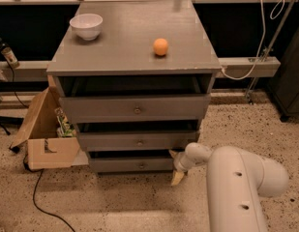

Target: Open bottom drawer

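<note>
The bottom drawer (125, 165) is the lowest and shallowest grey front of the cabinet, with a small round knob (142, 166) at its centre. A dark gap shows above its front. My gripper (176, 166) is low at the drawer front's right end, to the right of the knob and not on it. Its two tan fingertips (178, 178) stand apart, one above the other, so it is open and holds nothing. My white arm (236, 187) reaches in from the lower right.
The grey cabinet's top (120, 42) carries a white bowl (86, 25) and an orange ball (160, 47). The mid drawer (139, 142) and the tall top drawer (134, 109) sit above. An open cardboard box (45, 139) stands at the left, with a black cable (42, 197) on the speckled floor.
</note>
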Motion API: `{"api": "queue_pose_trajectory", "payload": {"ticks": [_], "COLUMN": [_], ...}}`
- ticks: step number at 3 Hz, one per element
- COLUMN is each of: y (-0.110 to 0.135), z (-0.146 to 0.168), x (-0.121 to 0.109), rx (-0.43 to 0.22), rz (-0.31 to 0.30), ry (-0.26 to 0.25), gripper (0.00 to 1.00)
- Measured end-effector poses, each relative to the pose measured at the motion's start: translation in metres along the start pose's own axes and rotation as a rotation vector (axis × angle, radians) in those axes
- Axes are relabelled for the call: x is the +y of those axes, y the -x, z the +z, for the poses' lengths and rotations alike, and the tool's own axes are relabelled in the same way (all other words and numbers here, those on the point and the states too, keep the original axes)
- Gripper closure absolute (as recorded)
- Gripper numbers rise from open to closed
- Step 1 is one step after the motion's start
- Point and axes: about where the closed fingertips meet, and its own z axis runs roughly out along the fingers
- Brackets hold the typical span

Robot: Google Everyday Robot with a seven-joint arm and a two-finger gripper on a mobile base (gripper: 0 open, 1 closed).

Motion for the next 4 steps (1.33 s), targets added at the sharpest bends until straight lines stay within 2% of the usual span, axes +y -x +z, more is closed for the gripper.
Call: {"api": "queue_pose_trajectory", "payload": {"ticks": [2, 3, 4], "y": [-0.015, -0.018, -0.016], "z": [0.034, 0.052, 0.051], "x": [-0.016, -0.015, -0.016], "rx": [0.071, 0.084, 0.097], "rz": [0.024, 0.032, 0.024], "ry": [-0.008, 0.008, -0.001], "gripper": [0.0, 0.17, 0.41]}}
